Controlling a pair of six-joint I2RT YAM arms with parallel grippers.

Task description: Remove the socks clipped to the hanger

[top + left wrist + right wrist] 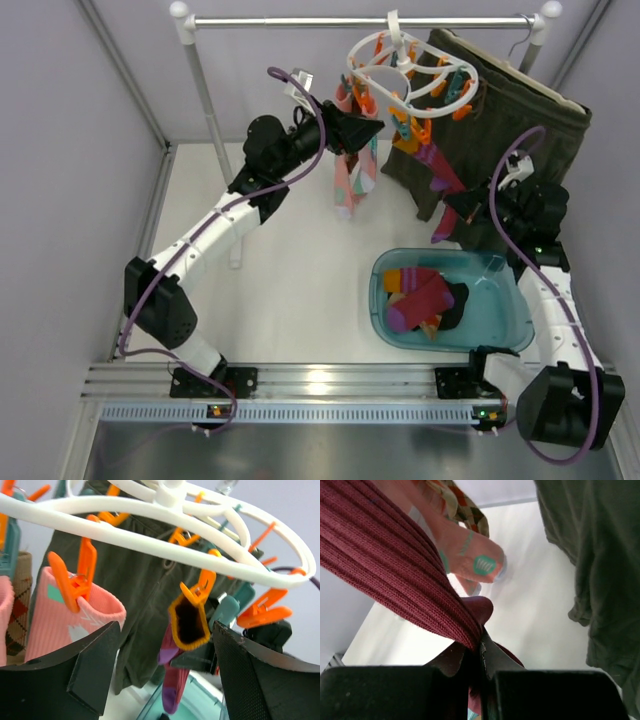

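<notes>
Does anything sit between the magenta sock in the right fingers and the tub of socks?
Nothing visible: the open tub sits below the right fingers, shut on the magenta sock. But an orange clip on the hanger holds its cuff.

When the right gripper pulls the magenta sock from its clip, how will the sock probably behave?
Probably floppy: the magenta sock bunches into folds where the right gripper pinches it. Its ribbed knit looks stretchy, so it may lengthen before the clip lets go. The hanger hangs only by its hook, so it will likely tilt toward the pull.
</notes>
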